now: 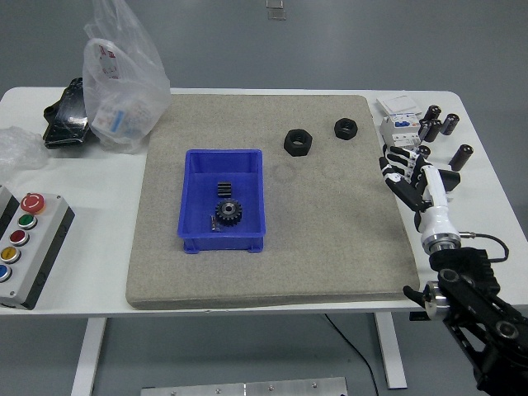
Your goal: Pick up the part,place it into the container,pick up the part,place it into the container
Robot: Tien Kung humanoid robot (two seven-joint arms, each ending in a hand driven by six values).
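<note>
A blue bin [191,224] stands on the grey mat [330,239] left of centre. Inside it lie a black gear [226,214] and a smaller black toothed part [223,188]. Two black hex nuts lie on the mat further back: a larger one [298,141] and a smaller one [346,128]. My right hand [404,175] is white with black fingertips; it hovers at the mat's right edge, fingers spread and empty, well right of the nuts. The left arm is out of view.
A clear plastic bag [124,74] and a black object [64,114] sit at the back left. A button box [25,244] is at the front left. A white breaker [399,130], several black cylinders [441,124] and a black adapter [440,179] crowd the right side.
</note>
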